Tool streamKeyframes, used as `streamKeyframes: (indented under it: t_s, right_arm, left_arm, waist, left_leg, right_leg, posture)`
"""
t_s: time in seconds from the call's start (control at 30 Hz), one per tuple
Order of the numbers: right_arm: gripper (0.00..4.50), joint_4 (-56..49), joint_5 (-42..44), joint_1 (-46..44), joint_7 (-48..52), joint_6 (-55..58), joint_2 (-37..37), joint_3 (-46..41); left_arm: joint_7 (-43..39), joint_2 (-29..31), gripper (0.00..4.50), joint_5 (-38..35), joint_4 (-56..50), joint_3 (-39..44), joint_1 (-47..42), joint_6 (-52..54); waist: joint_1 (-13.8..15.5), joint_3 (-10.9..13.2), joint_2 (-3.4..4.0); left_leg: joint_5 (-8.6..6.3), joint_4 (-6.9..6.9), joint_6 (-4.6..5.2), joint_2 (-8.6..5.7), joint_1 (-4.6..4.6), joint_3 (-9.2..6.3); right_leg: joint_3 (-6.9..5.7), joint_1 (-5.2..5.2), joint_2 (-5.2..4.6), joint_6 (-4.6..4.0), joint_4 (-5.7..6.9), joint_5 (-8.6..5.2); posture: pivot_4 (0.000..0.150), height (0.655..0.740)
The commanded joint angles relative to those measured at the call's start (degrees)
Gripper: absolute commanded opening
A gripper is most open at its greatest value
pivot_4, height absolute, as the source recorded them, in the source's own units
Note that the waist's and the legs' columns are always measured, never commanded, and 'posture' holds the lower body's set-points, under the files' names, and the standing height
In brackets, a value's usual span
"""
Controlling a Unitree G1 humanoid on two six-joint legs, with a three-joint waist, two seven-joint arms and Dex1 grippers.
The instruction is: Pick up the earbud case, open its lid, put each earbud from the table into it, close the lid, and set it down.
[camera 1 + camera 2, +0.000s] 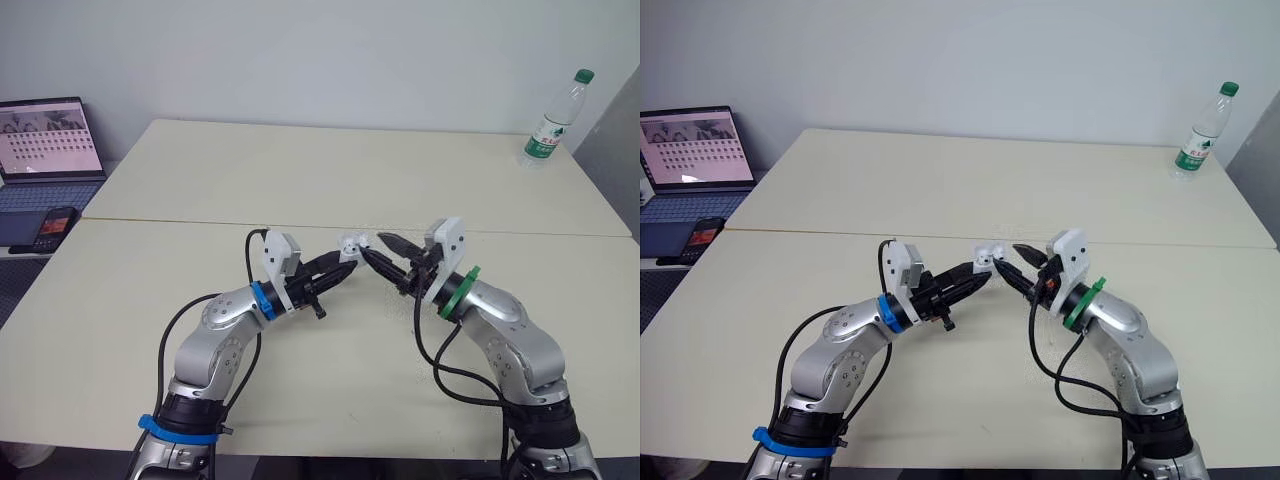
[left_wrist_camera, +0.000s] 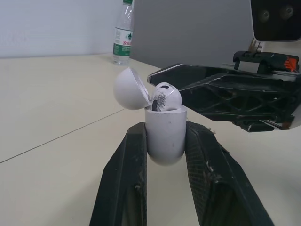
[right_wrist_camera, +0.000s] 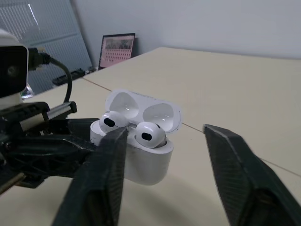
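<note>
— What do we hold?
— Our left gripper (image 1: 345,267) clamps the earbud case (image 2: 163,136), a smooth, glossy white rounded shell. It is lifted above the middle of the table (image 1: 300,180), and its domed lid (image 2: 129,89) is hinged back.
— And inside it?
— We see two glossy white earbuds (image 3: 149,135) seated side by side.
— Our right gripper (image 1: 372,246)?
— Its matte black fingers are spread wide, tips just beside the case; we cannot tell whether they touch it.
— Room around us?
— The matte cream tabletop is mostly open. A clear plastic bottle (image 1: 556,117) stands near the far right corner. A laptop (image 1: 50,140) and a phone (image 1: 55,228) sit beyond the left edge, close together.
</note>
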Motion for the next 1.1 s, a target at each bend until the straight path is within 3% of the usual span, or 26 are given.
streamKeyframes:
  t_s: [0.03, 0.23, 0.33, 0.53, 0.67, 1.1]
  right_arm:
    - [4.07, -5.1, 10.1, -2.1, -0.3, 5.8, -0.8, -5.7]
    - [4.07, -0.2, 29.6, -6.9, 0.2, 19.5, -7.6, -16.6]
    - [4.07, 4.7, 34.5, -7.7, 5.6, 25.4, -14.4, -17.8]
    - [4.07, 12.8, 27.4, -8.1, 18.7, 24.7, -25.1, -8.9]
    - [4.07, 15.5, 24.5, -10.5, 24.2, 23.2, -25.8, -4.9]
    - [4.07, 15.1, 24.2, -14.4, 26.7, 24.4, -23.7, -3.5]
  left_arm:
    - [0.1, -0.2, 0.79, -1.4, -3.7, 0.9, -0.4, -0.3]
    - [-3.8, 0.7, 0.79, -5.5, -5.4, 0.4, 0.9, 1.8]
    - [-8.0, 2.1, 0.79, -10.3, -6.2, 0.3, 0.9, 5.6]
    - [-14.9, 5.1, 0.79, -15.9, -6.6, -0.5, 0.3, 11.1]
    - [-17.1, 5.8, 0.79, -17.0, -6.6, -0.6, -0.4, 12.8]
    - [-18.4, 6.5, 0.79, -18.6, -7.1, -0.3, -0.4, 15.9]
  waist:
    - [0.0, 0.0, 0.0]
    - [0.0, 0.0, 0.0]
    - [-0.1, 0.0, 0.0]
    - [-0.1, 0.0, 0.0]
    - [-0.2, 0.0, 0.02]
    - [-0.1, 0.0, 0.01]
  left_leg:
    - [0.0, 0.0, 0.0, 0.0, -0.01, -0.01]
    - [0.0, 0.0, 0.0, -0.03, -0.01, 0.01]
    - [0.0, -0.04, 0.01, -0.01, -0.02, -0.05]
    - [-0.01, -0.05, 0.02, -0.02, -0.01, 0.0]
    - [0.0, -0.04, 0.02, 0.01, 0.01, 0.01]
    - [-0.01, -0.05, 0.02, 0.0, -0.06, -0.03]
  right_leg:
    - [0.01, 0.0, 0.0, 0.0, 0.0, 0.0]
    - [-0.01, 0.01, -0.05, 0.0, -0.02, 0.0]
    - [0.02, 0.01, -0.02, -0.02, -0.04, -0.01]
    - [-0.01, 0.01, 0.04, -0.02, -0.08, -0.03]
    - [-0.01, 0.0, 0.1, -0.02, -0.07, -0.03]
    - [-0.01, -0.01, 0.05, -0.02, -0.13, -0.03]
  posture:
    - [0.15, 0.7362]
    - [0.15, 0.7362]
    - [0.15, 0.7362]
    - [0.15, 0.7362]
    - [0.15, 0.7362]
    - [0.15, 0.7362]
